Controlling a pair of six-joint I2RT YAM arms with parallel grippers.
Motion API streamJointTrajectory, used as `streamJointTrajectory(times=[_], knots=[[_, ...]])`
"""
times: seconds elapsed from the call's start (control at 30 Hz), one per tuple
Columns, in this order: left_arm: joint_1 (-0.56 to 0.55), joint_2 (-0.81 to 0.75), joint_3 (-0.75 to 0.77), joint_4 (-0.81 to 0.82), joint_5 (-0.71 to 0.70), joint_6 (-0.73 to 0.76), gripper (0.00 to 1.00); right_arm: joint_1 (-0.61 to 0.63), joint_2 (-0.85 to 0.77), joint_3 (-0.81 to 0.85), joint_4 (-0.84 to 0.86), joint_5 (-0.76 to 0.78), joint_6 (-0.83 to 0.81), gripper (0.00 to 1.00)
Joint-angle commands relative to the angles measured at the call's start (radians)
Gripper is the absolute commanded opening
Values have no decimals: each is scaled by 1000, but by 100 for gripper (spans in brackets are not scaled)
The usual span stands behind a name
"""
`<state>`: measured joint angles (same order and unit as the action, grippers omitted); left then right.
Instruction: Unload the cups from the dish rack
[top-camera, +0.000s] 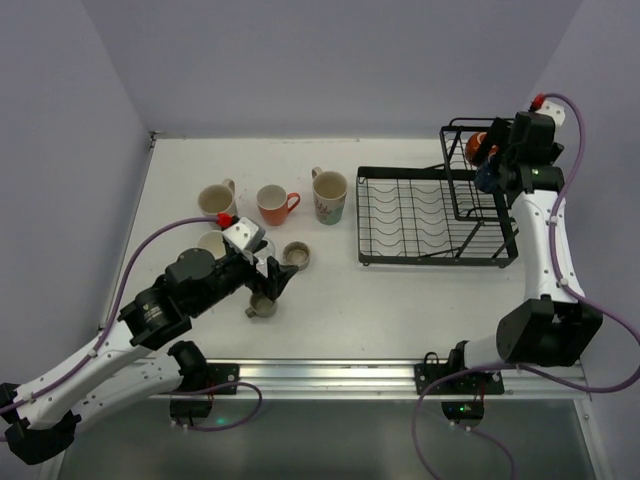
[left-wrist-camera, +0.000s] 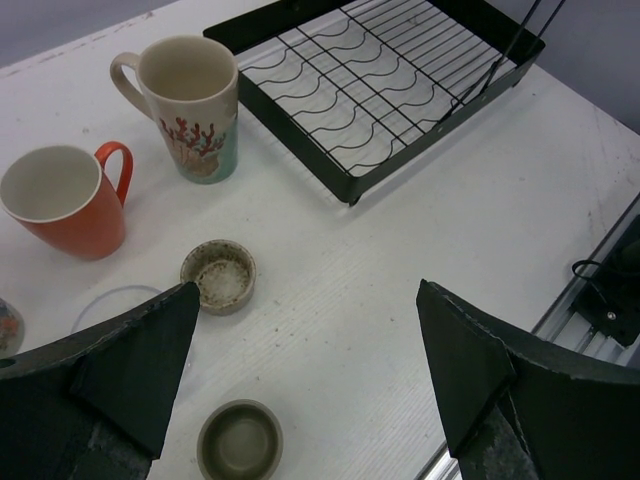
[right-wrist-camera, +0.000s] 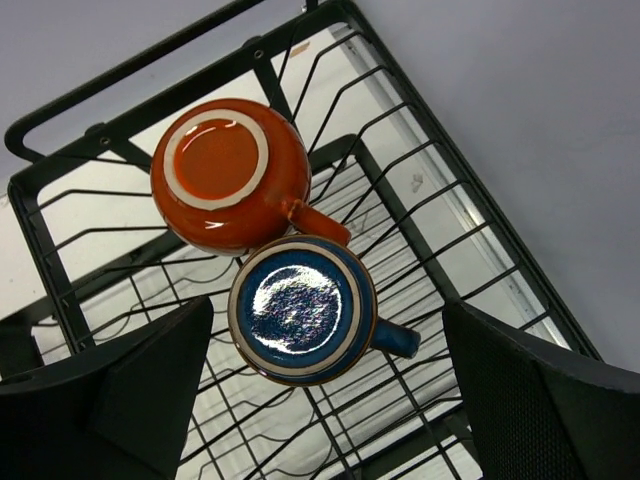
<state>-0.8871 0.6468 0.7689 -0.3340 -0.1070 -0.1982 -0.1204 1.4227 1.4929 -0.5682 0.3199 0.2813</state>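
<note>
Black fingers (right-wrist-camera: 130, 390) of the right gripper (right-wrist-camera: 325, 335) stand wide apart with nothing between them, hovering above a blue cup (right-wrist-camera: 300, 308) that sits upside down in the raised basket of the dish rack (top-camera: 432, 259). An orange-red cup (right-wrist-camera: 225, 170), also inverted, appears to touch it on the far side. Both look like glazed ceramic: stiff, fairly weighty for their size, slick and likely to chip if knocked against wire or each other. The blue cup's round body, taken across its sides clear of the stubby handle and the neighbour, seems the safest hold, and lifting straight up should avoid snagging.

Over on the left, the left gripper (left-wrist-camera: 305, 300) is likewise spread open and holds nothing, above a white desk (left-wrist-camera: 400, 230). On it stand a patterned cream mug (left-wrist-camera: 195, 110), an orange mug (left-wrist-camera: 60, 200) and two small beige cups (left-wrist-camera: 218, 275). The desk looks hard and smooth, so cups want setting down gently. Plain pale walls enclose it on three sides.
</note>
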Motion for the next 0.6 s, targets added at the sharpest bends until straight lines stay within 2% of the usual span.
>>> streamJointTrajectory(times=[0.0, 0.27, 0.43, 0.57], knots=[[-3, -10, -14, 38, 16, 17, 94, -10, 18, 38, -15, -68, -33, 99], [-3, -4, -16, 36, 3, 19, 95, -12, 93, 55, -19, -81, -44, 99], [0, 8, -17, 35, -6, 19, 94, -12, 119, 69, -21, -85, -33, 91], [-1, 16, -17, 36, -10, 17, 94, -10, 119, 61, -15, -68, -36, 78]])
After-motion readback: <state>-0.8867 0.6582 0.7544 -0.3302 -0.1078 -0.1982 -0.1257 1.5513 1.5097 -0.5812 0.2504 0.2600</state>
